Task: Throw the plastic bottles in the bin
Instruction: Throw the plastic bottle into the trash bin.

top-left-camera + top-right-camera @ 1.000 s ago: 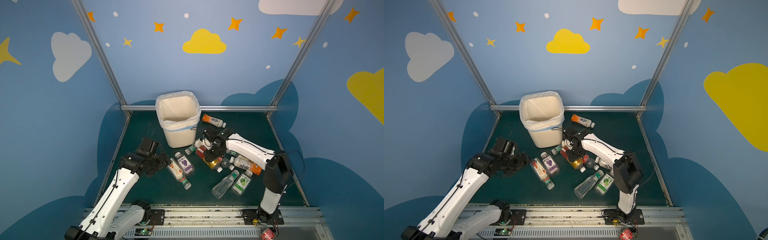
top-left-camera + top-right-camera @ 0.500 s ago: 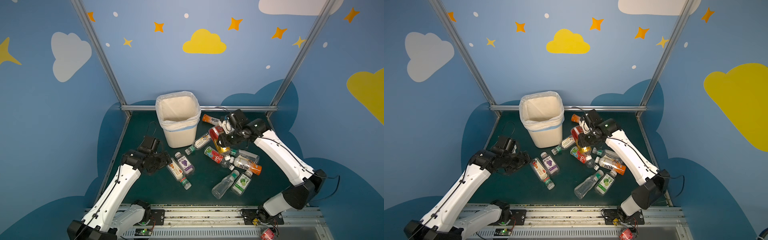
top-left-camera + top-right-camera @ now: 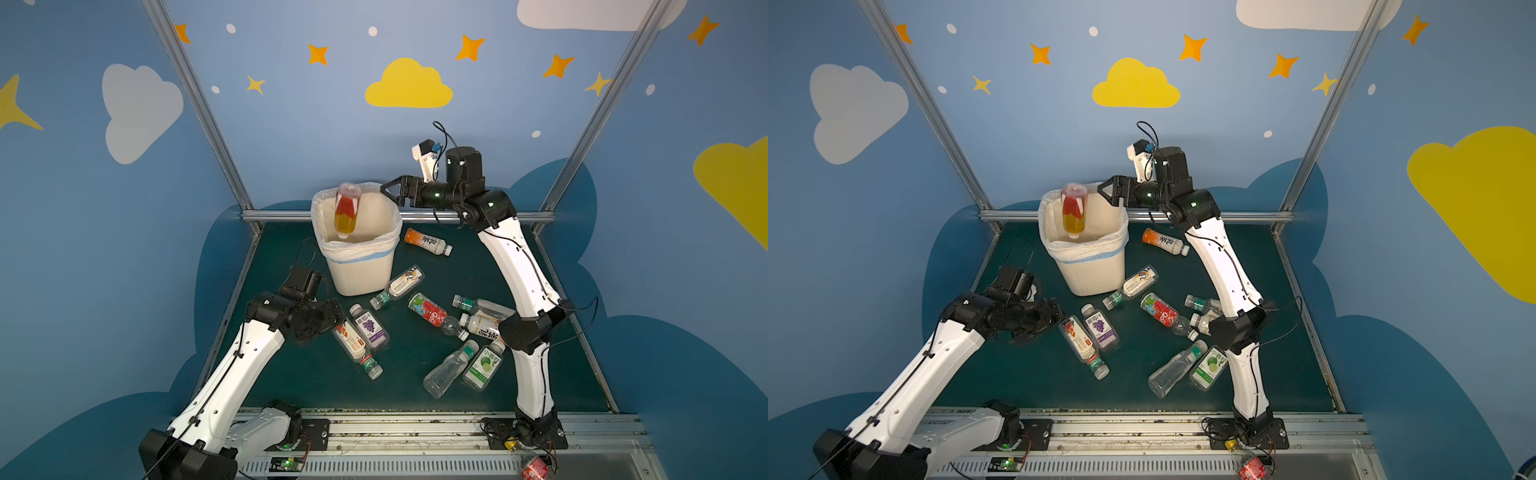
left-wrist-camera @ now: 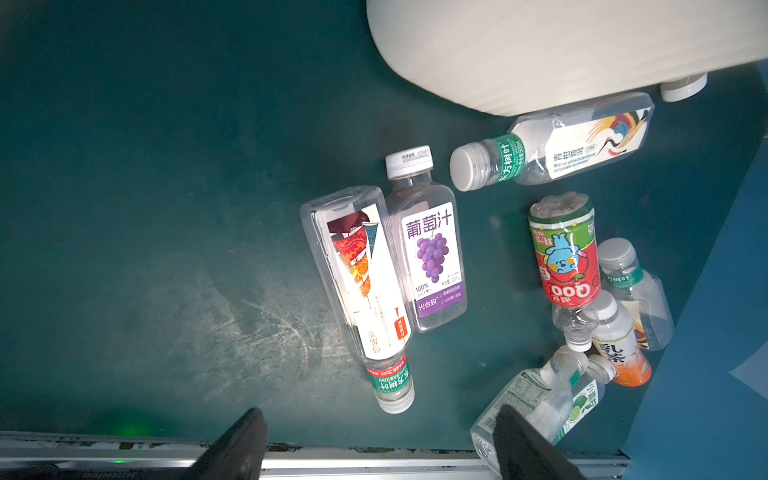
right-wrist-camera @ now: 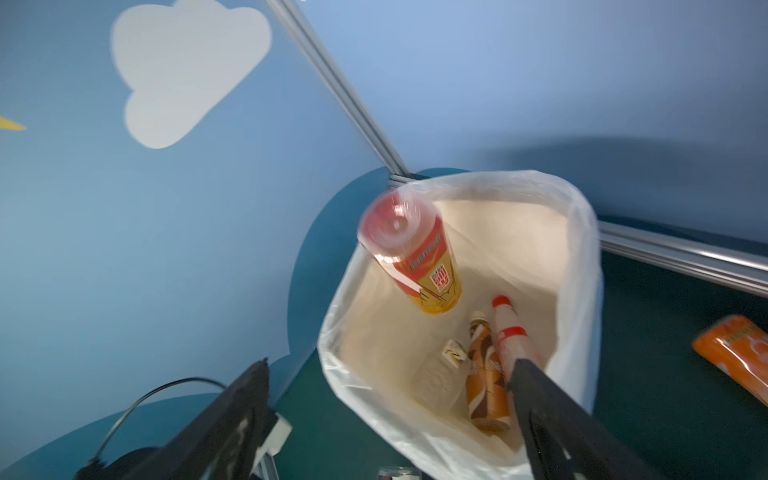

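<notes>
A red-and-yellow bottle hangs free in mid-air, cap down, over the mouth of the cream bin. My right gripper is open and empty, raised beside the bin's right rim. Three bottles lie inside the bin. My left gripper is open and empty, low over the mat left of a red-patterned bottle and a grape-label bottle. Several more bottles lie on the mat.
An orange bottle lies right of the bin. A crane-label bottle rests against the bin's front. A red-label bottle, a clear one and a lime-label one lie near the right arm's elbow. A metal rail borders the front.
My right arm rose from the bottle pile to the bin's rim with the red-and-yellow bottle, then opened and let it go. The left arm barely moved.
</notes>
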Action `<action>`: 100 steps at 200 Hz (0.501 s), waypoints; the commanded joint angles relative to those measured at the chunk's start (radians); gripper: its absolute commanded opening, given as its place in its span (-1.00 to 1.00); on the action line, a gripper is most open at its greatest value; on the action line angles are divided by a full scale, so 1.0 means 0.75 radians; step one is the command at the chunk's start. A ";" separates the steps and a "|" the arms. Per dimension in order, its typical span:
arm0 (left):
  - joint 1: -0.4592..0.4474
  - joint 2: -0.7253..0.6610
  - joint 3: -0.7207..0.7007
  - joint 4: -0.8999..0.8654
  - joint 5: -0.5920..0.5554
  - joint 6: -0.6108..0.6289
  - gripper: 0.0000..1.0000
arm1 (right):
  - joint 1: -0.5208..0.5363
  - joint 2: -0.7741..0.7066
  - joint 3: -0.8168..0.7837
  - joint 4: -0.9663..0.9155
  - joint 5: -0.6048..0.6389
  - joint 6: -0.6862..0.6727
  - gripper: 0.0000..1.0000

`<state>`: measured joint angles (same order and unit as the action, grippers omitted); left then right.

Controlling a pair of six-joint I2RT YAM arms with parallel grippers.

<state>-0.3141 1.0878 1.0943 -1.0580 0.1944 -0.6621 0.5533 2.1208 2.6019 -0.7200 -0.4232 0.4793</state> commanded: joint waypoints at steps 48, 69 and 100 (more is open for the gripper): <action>0.006 -0.072 -0.069 -0.068 -0.011 -0.010 0.64 | -0.233 -0.596 -0.705 0.169 0.006 -0.055 0.80; 0.002 -0.094 -0.138 -0.064 0.000 -0.060 0.63 | -0.279 -0.753 -0.921 0.039 0.044 -0.148 0.78; -0.003 -0.123 -0.214 -0.045 0.014 -0.145 0.64 | -0.290 -0.930 -1.248 -0.111 0.113 -0.257 0.77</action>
<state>-0.3141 1.0180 0.9600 -1.0771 0.1978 -0.7124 0.3317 1.4601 1.8210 -0.6819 -0.3794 0.3756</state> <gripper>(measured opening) 0.820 0.889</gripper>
